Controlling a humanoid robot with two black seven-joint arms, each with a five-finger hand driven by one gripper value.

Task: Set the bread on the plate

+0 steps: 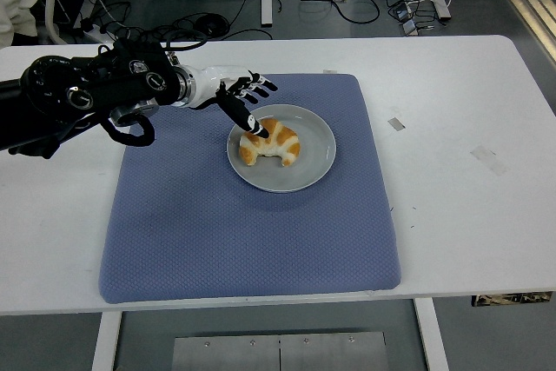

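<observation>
Bread [270,142]: croissant, lying on grey plate [317,162], left of plate's centre. Plate on blue mat [217,232], white table [469,215]. Left hand [236,96]: fingers spread, holding nothing, just up-left of bread, one fingertip near its top edge

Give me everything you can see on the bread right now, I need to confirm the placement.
The bread is a golden-brown, crescent-shaped croissant with paler bands across its crust. It lies flat inside the grey plate, left of the plate's centre, with its curved ends pointing toward the table's near edge. The plate sits on the blue mat. The left hand has its fingers spread above the plate's left rim; one dark fingertip reaches the bread's upper left edge, though contact can't be confirmed.
</observation>
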